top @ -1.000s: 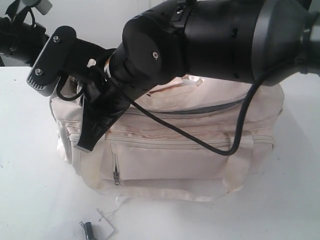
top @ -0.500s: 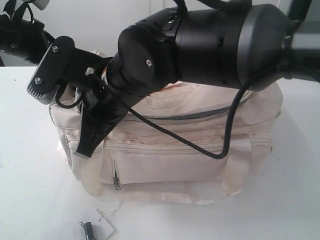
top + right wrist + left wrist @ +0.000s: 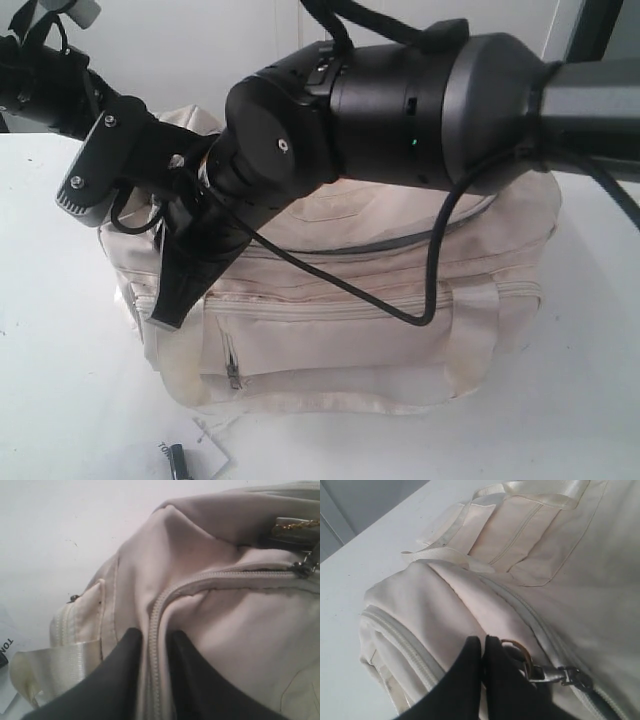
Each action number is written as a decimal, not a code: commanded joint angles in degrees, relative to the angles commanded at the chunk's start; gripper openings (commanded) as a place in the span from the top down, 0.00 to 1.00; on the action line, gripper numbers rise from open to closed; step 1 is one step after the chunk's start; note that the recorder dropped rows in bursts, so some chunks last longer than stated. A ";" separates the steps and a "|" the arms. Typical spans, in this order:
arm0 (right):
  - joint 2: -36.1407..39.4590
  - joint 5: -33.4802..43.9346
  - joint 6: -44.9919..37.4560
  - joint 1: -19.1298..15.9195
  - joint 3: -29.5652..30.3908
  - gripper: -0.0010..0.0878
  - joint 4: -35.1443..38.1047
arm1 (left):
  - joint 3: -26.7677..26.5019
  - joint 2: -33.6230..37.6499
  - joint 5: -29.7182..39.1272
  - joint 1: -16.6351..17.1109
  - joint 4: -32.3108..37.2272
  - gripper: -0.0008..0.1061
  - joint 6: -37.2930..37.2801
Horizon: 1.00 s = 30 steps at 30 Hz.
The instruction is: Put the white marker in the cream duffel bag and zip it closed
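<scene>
The cream duffel bag (image 3: pixel 400 330) lies on the white table (image 3: pixel 60 380). My right gripper (image 3: pixel 170 310) reaches across to the bag's left end. In the right wrist view it (image 3: pixel 154 632) stands open, one finger on each side of the closed zip (image 3: pixel 225 574). My left gripper (image 3: pixel 483 640) is shut on top of the bag (image 3: pixel 560 570), and the metal ring (image 3: pixel 520 650) of the zip pull (image 3: pixel 555 675) lies against one finger. The ring is not pinched. The white marker is out of view.
A white printed paper tag (image 3: pixel 205 455) with a small dark piece (image 3: pixel 178 460) lies on the table in front of the bag. The big right arm (image 3: pixel 420 100) spans the bag's top. My left arm (image 3: pixel 40 85) sits at the far left.
The right arm has swung a little left and its fingertip has slid lower down the bag's left end. The bag's left top is now less hidden.
</scene>
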 joint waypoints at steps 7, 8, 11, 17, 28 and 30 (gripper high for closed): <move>-3.31 0.42 3.59 0.00 -0.08 0.59 0.00 | 0.00 0.00 0.40 0.00 1.64 0.99 0.00; -3.98 0.51 4.56 0.00 -0.08 0.59 0.00 | 0.00 0.00 0.40 0.00 2.30 0.99 -0.29; -6.04 1.21 7.10 0.00 -0.08 0.59 0.00 | 0.00 0.00 0.40 0.00 3.12 0.99 -1.68; -9.64 5.61 8.20 -0.10 -0.08 0.59 -0.40 | 0.00 0.00 2.17 0.00 6.15 0.99 -3.93; -10.41 7.61 10.61 -0.10 -0.08 0.59 -0.40 | 0.00 0.00 3.37 0.00 9.53 0.65 -5.85; -10.41 8.06 10.62 -0.10 -0.08 0.59 -0.40 | 0.00 0.00 3.37 0.00 9.53 0.62 -5.85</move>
